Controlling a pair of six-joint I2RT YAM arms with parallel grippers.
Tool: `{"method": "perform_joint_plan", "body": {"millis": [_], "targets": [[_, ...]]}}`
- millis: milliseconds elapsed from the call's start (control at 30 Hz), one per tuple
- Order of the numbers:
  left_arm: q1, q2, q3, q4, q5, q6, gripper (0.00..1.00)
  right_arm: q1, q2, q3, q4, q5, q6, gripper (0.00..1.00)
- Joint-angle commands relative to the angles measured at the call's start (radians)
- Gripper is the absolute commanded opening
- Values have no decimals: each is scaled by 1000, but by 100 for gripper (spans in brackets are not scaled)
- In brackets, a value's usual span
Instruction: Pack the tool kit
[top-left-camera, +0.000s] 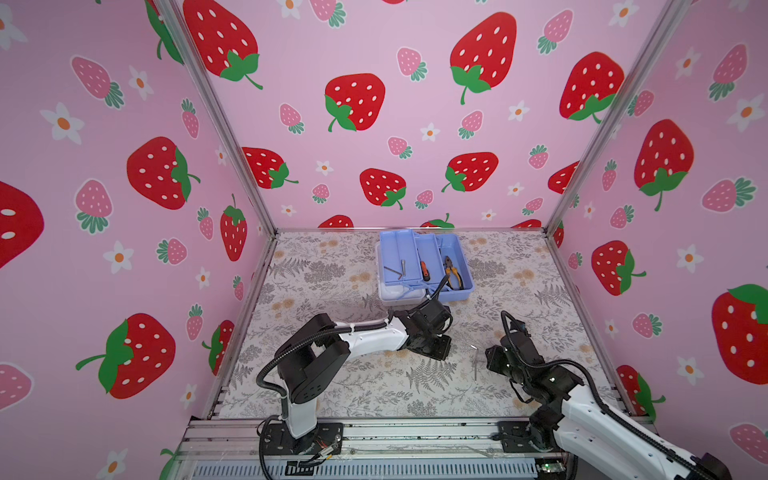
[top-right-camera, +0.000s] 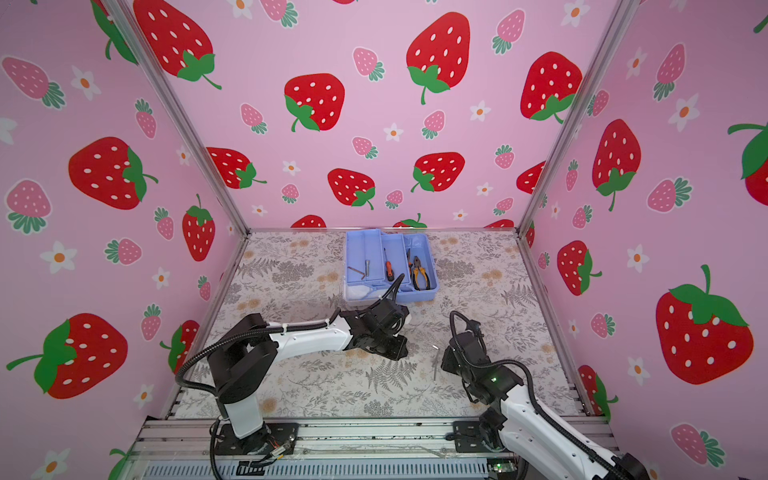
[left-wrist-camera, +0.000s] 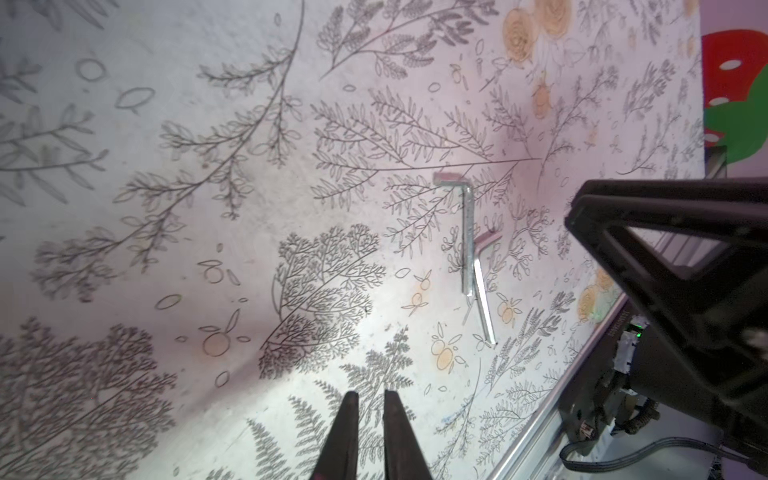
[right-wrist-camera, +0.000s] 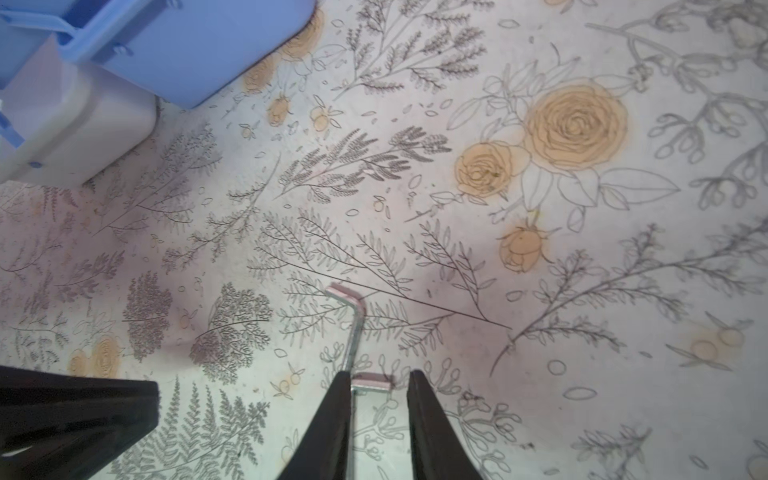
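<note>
Right pincer (right-wrist-camera: 379, 375) stands open astride the short arm of a hex key (right-wrist-camera: 370, 381), toward the front edge of the surface (top-left-camera: 365, 386); my left pincer (left-wrist-camera: 371, 392) is barely parted, empty. Tool kit (top-left-camera: 455, 294) lies open at the far edge, middle. I judge it light, stiff, slick plastic with hinged trays (top-left-camera: 395, 249): best gripped by a rim.
</note>
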Motion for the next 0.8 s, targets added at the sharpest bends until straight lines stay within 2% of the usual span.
{"method": "perform_joint_plan", "body": {"millis": [0, 233, 467, 600, 767], "targets": [[-10, 21, 37, -2, 18, -15, 17, -10, 25, -46, 13, -57, 39, 28], [-14, 36, 65, -29, -8, -36, 16, -10, 262, -43, 262, -196, 2, 26], [-17, -47, 25, -80, -117, -73, 16, 8, 492, 64, 434, -335, -34, 26], [-18, -61, -9, -73, -139, -105, 18, 7, 527, 103, 461, -369, -57, 26], [-42, -59, -18, -68, -178, -121, 24, -30, 450, 80, 431, -358, -75, 27]]}}
